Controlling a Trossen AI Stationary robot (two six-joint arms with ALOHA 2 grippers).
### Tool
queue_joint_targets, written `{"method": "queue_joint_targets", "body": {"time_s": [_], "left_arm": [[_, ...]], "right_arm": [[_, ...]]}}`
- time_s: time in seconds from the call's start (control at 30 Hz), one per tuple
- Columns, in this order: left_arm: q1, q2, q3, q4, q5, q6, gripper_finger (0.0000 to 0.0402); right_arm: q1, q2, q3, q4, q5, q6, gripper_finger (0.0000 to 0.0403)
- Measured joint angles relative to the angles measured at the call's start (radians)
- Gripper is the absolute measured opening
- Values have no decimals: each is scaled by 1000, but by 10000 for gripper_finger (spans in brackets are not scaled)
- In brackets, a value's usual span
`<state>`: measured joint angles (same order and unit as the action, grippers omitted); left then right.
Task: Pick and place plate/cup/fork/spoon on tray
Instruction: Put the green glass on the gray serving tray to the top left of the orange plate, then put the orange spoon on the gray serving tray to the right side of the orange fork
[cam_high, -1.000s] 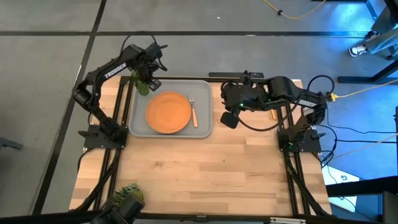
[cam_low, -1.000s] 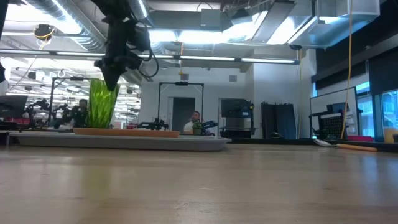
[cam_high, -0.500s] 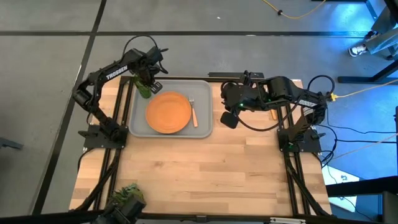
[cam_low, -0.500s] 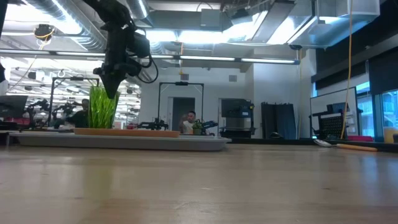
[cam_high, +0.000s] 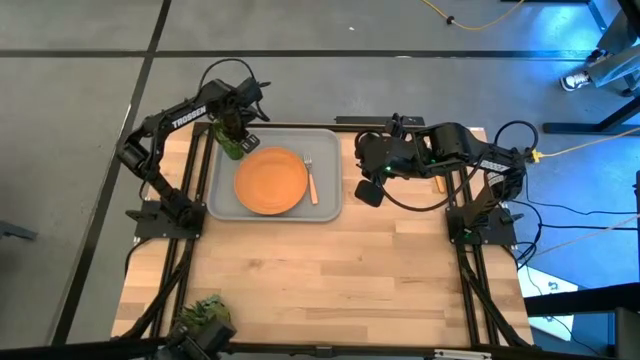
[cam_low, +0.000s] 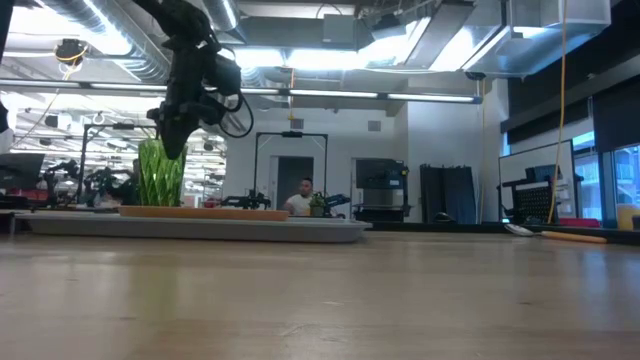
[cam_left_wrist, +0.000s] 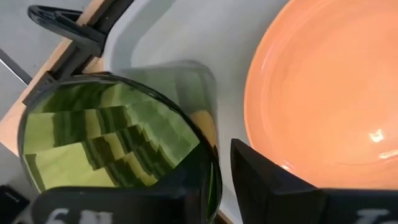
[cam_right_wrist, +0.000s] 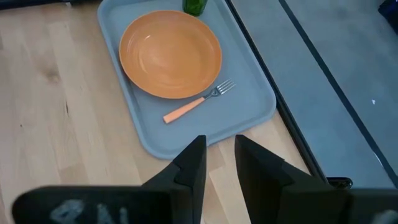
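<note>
The grey tray (cam_high: 325, 205) lies on the far left part of the table. On it are the orange plate (cam_high: 271, 180) and, to the plate's right, the fork (cam_high: 311, 178). My left gripper (cam_high: 235, 128) points straight down over the tray's far left corner, part open around the rim of the green ribbed cup (cam_high: 232, 146), which is upright beside the plate (cam_left_wrist: 323, 93). In the low view the tray's rim (cam_low: 200, 226) hides the cup's base. The spoon (cam_low: 560, 236) lies on the table at the right. My right gripper (cam_high: 370, 190) hovers open right of the tray, holding nothing. My left gripper is around the cup's wall at the rim (cam_left_wrist: 210, 163), on the side toward the plate. One finger (cam_left_wrist: 186, 186) is inside the cup and the other (cam_left_wrist: 267, 183) is outside. The fingers come from above, pointing down. The cup is upright; whether its base touches the tray, I cannot tell.
A spiky green plant (cam_high: 205, 312) sits at the table's near left corner. The wide near half of the wooden table (cam_high: 330, 270) is bare. Black frame rails (cam_high: 180, 250) run along the left and right edges. The spoon's handle (cam_high: 437, 183) shows partly under the right arm.
My left gripper has gone down toward the tray's far left corner with the cup, which stays upright and is now lower, beside the plate.
</note>
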<state>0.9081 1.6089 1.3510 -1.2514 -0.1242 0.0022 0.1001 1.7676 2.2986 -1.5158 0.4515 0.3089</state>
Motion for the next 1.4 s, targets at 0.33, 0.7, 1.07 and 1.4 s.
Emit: {"method": "queue_joint_targets", "body": {"time_s": [0.33,0.7,1.07,1.4], "left_arm": [[0,0,1,-36,-2,4,53],[0,-21,50,-54,-24,8,53],[-3,-40,221,-182,-50,30,53],[-134,-91,485,-284,-42,-27,54]], "right_arm": [[0,0,0,0,0,0,90],[0,0,0,0,-8,1,90],[0,0,0,0,-41,-9,90],[-66,-7,0,-55,-3,74,90]]}}
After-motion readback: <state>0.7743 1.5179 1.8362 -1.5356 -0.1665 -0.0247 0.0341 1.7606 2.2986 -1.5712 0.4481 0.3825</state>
